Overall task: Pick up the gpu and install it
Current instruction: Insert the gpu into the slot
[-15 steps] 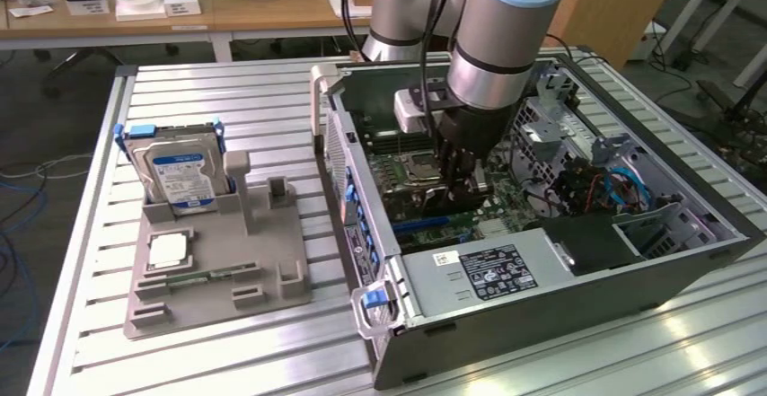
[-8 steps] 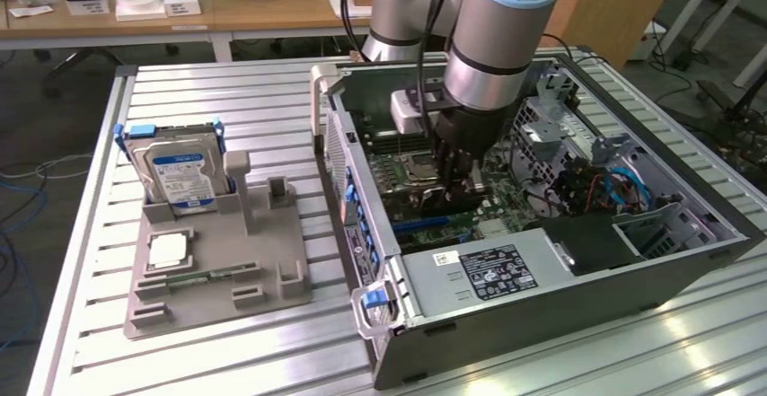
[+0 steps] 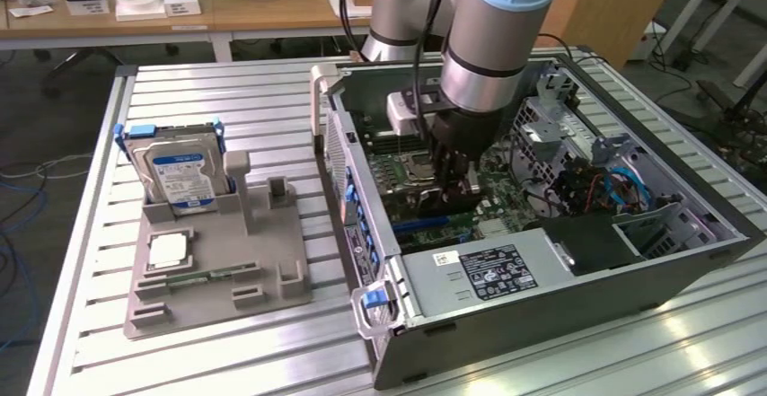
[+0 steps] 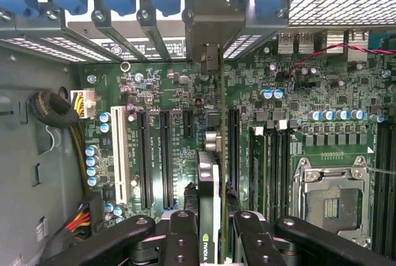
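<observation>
The gpu (image 4: 213,173) is seen edge-on in the wrist view, a thin green board with a black cooler standing upright over the motherboard (image 4: 297,130). Its silver end bracket (image 4: 210,21) reaches the rear slot openings of the case. My gripper (image 4: 213,241) is shut on the card, with one black finger (image 4: 179,235) on each side of it. In the exterior view my gripper (image 3: 454,176) is down inside the open computer case (image 3: 540,261), with the dark card (image 3: 446,203) beneath it. Whether the card's edge sits in a slot is hidden.
Black expansion slots (image 4: 167,154) and a white slot (image 4: 119,161) lie beside the card, and the CPU socket (image 4: 331,201) is on the other side. On the exterior view's left, a grey fixture (image 3: 269,270) holds a hard drive (image 3: 180,171), a chip (image 3: 168,250) and a memory stick (image 3: 210,277).
</observation>
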`<state>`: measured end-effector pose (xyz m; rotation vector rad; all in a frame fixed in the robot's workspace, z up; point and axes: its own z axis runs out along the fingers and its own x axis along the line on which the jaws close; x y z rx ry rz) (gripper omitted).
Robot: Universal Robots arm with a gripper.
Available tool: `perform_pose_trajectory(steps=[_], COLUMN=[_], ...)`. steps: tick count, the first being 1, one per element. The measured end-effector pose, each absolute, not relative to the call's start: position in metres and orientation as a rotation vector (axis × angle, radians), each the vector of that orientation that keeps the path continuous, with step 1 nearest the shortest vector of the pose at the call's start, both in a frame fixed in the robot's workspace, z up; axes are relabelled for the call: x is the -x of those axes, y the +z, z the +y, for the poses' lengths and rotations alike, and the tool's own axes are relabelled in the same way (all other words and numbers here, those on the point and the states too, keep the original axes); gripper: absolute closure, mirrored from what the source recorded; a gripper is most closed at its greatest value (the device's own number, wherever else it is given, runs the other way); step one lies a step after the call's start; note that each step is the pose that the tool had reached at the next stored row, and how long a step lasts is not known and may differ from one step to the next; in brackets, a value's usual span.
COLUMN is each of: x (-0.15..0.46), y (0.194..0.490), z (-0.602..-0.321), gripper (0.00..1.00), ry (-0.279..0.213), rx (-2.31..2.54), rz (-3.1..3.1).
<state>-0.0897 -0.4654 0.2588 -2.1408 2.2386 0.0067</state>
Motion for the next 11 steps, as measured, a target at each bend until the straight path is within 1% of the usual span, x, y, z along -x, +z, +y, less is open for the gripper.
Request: perform_pose_trajectory(steps=[11], x=[0.0904], y=[0.255], z=[-0.4652], gripper=[0.73], ry=[0.004], rx=[2.142], rz=[2.24])
